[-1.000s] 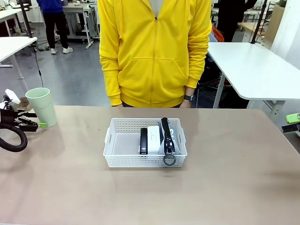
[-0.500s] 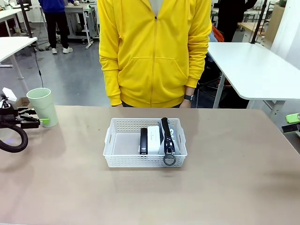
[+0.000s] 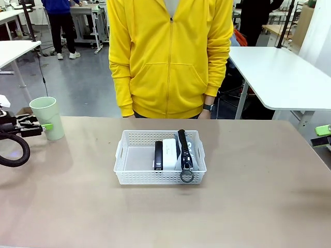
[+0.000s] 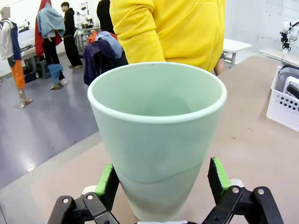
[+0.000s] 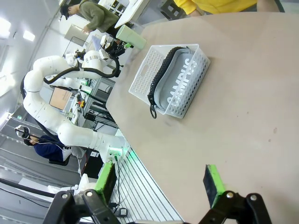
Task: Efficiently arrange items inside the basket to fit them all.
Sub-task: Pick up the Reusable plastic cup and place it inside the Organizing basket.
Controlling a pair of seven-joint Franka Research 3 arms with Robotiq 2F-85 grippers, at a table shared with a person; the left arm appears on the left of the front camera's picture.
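Left gripper (image 4: 161, 179) jaws spread around pale green cup (image 4: 156, 135), right gripper (image 5: 161, 182) jaws spread, holding nothing

Left gripper (image 4: 161, 179) and right gripper (image 5: 161, 179) jaws spread wide.

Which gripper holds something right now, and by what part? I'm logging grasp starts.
Neither yet. The left gripper has open jaws either side of the pale green cup's lower body, pads apart from it. The right gripper is open over bare table.
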